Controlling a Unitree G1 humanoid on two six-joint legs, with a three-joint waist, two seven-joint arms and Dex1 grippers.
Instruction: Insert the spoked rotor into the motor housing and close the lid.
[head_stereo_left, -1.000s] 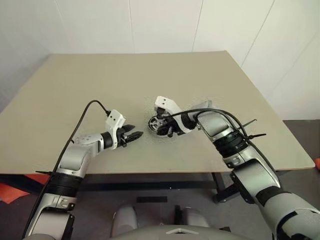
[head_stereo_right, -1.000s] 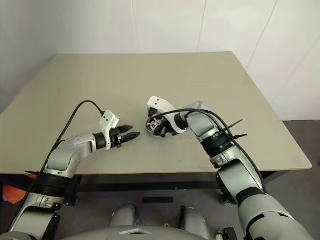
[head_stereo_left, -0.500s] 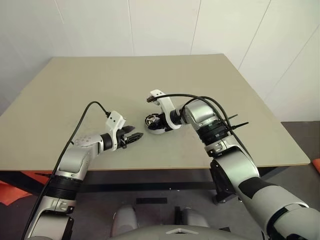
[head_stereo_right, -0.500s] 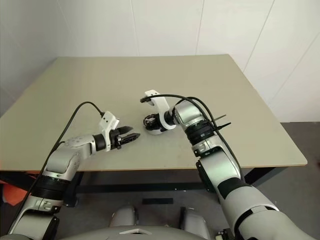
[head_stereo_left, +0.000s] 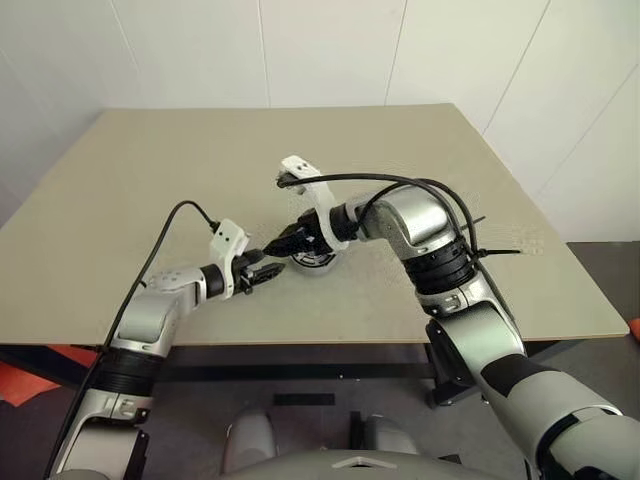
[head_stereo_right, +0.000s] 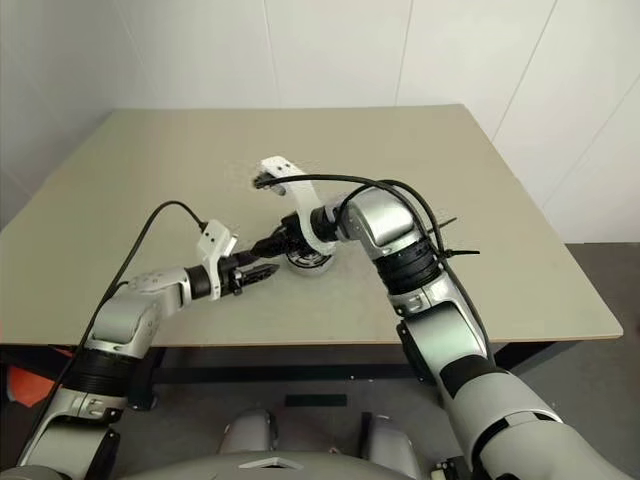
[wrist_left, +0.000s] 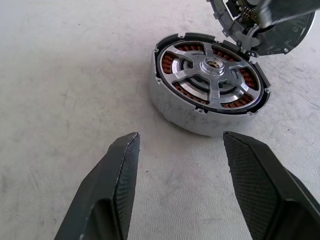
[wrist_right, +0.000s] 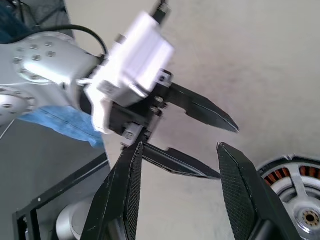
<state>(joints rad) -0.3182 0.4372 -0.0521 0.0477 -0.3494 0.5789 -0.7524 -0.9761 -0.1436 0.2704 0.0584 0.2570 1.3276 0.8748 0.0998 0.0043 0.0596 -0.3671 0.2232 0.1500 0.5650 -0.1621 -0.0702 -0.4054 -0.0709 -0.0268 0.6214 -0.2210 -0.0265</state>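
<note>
The shiny silver spoked rotor already sits inside the round motor housing, just ahead of the empty, open left gripper. The right gripper, also open and empty, hangs above it. The lid, apparently the dark disc behind, is not yet on.

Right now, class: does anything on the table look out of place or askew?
Nothing looks askew. The rotor sits level inside the housing on the table. The lid stands beside it, not yet closed.

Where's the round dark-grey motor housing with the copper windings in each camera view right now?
Left eye: motor housing at table centre, under the right arm.
Right eye: centre, same spot.
Left wrist: upper middle, silver spoked rotor seated inside.
Right wrist: cut off at a corner.
Shared landmark: left gripper beside it.
</note>
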